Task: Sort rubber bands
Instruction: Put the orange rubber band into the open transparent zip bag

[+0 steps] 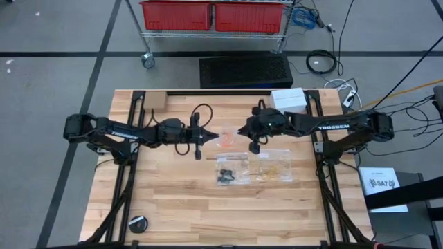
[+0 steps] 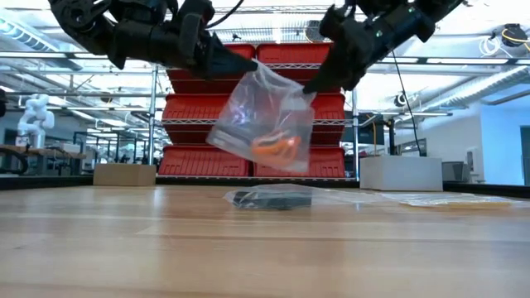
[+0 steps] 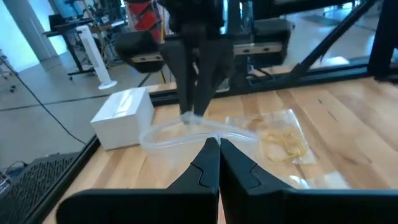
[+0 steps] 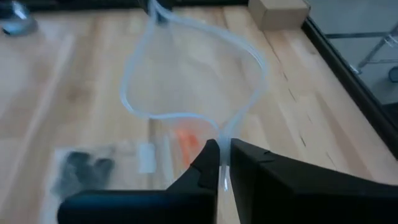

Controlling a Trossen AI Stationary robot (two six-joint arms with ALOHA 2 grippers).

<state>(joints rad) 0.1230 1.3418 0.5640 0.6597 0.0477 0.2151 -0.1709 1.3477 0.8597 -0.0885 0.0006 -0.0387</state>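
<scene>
A clear plastic bag [image 2: 263, 120] with orange rubber bands [image 2: 277, 147] at its bottom hangs above the table's middle, between my two grippers. My left gripper [image 1: 215, 136] is shut on one side of the bag's mouth, and my right gripper [image 1: 241, 131] is shut on the opposite side. The mouth [image 4: 186, 68] is spread into an open loop. Two more clear bags lie flat on the table below: one with black rubber bands [image 1: 231, 172], one with pale yellow-tan rubber bands [image 1: 274, 166]. My left gripper pinches the bag's top rim [image 3: 214, 134] between its two fingers, coming nearly level from the table's left. The bag hangs below, clear of the table. My right gripper pinches the opposite side of the rim [image 4: 225, 134] between its two fingers, slanting down from the table's right. The bag hangs tilted between both holds, its bottom with the orange bands lowest.
A white box [image 1: 287, 99] stands at the far right of the table and a cardboard box [image 1: 154, 102] at the far left. A round black object [image 1: 138, 224] lies near the front left corner. Red bins [image 1: 214, 15] stand on a shelf beyond the table.
</scene>
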